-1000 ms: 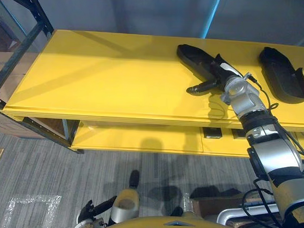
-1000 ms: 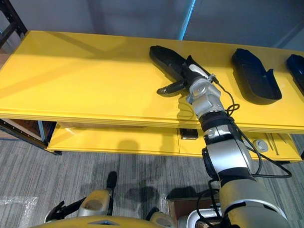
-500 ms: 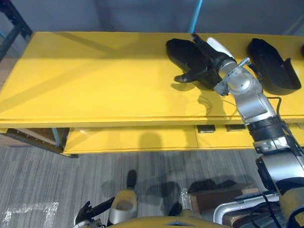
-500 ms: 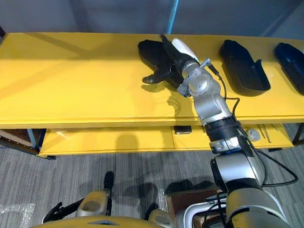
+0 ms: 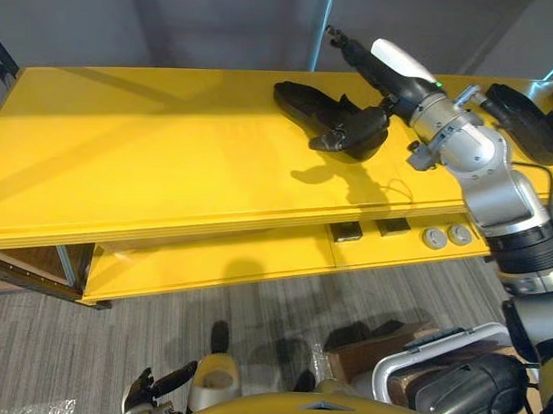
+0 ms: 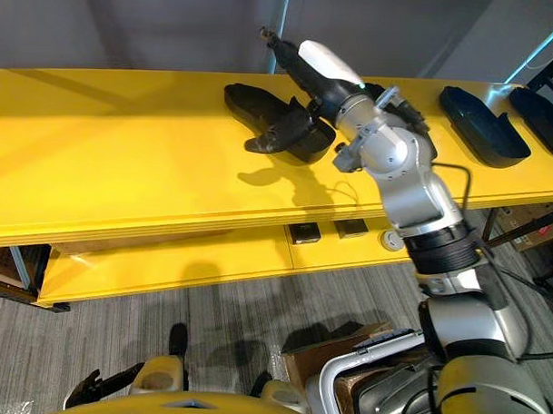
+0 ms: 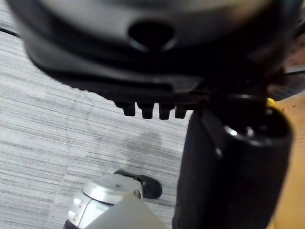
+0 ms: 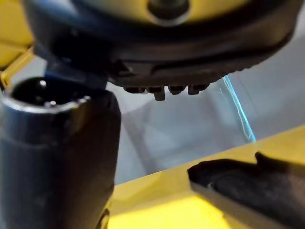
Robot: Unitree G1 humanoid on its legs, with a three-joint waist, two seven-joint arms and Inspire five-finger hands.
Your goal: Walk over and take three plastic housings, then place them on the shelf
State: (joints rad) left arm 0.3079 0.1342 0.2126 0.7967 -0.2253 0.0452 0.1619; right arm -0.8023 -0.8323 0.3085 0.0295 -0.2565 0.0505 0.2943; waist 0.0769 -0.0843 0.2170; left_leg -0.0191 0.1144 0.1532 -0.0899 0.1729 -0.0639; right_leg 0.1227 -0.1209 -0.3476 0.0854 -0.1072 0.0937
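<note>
Right hand point(image 5: 391, 89) fingers point(image 5: 329, 141) outstretched over housing point(image 5: 303, 99), its wrist view shows gap, left hand point(image 5: 150, 391) loose

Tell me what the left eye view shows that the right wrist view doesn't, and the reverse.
The left eye view adds a second housing further right, small parts on the lower shelf, and the left hand low down. The right wrist view adds the right hand's thumb seen very close. Shared: the yellow shelf top, a black housing lying on it, the open right hand above.
</note>
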